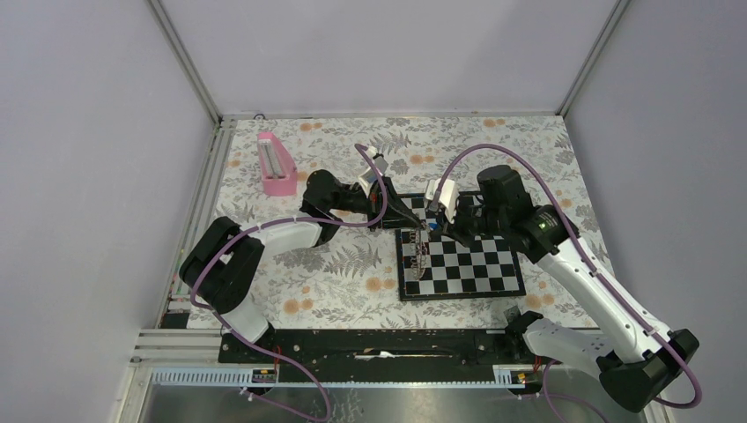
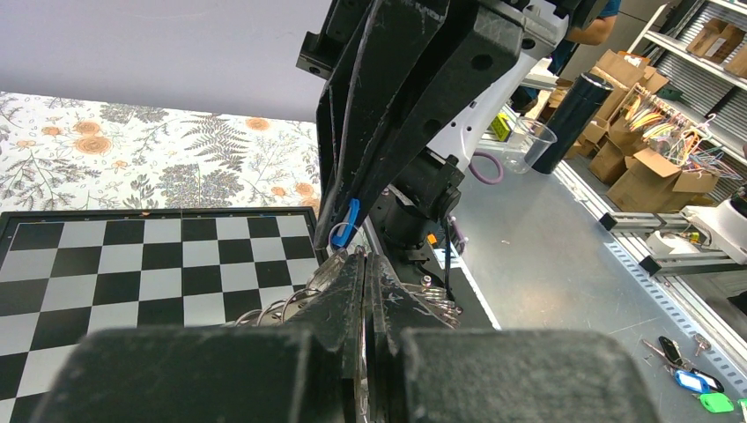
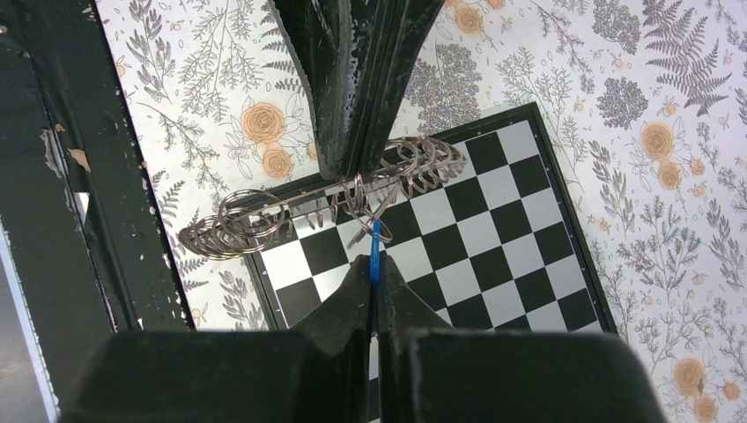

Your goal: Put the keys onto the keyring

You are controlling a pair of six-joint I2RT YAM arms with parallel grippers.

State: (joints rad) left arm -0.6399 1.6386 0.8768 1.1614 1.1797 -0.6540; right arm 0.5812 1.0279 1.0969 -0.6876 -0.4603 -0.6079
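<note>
The keyring hangs edge-on above the chessboard, its dark band strung with several small wire rings. My left gripper is shut on the band, and wire rings spread out on either side of its fingers. In the right wrist view the left fingers come down from the top onto the band. My right gripper is shut on the blue-headed key. The key's tip and its small wire loop meet the keyring just below the left fingertips. The key also shows in the left wrist view. From above, both grippers meet over the board's far left corner.
A black-and-white chessboard lies on the floral cloth under both grippers. A pink box stands at the far left of the table. Off the table on the right are shelves, boxes and some coloured key tags.
</note>
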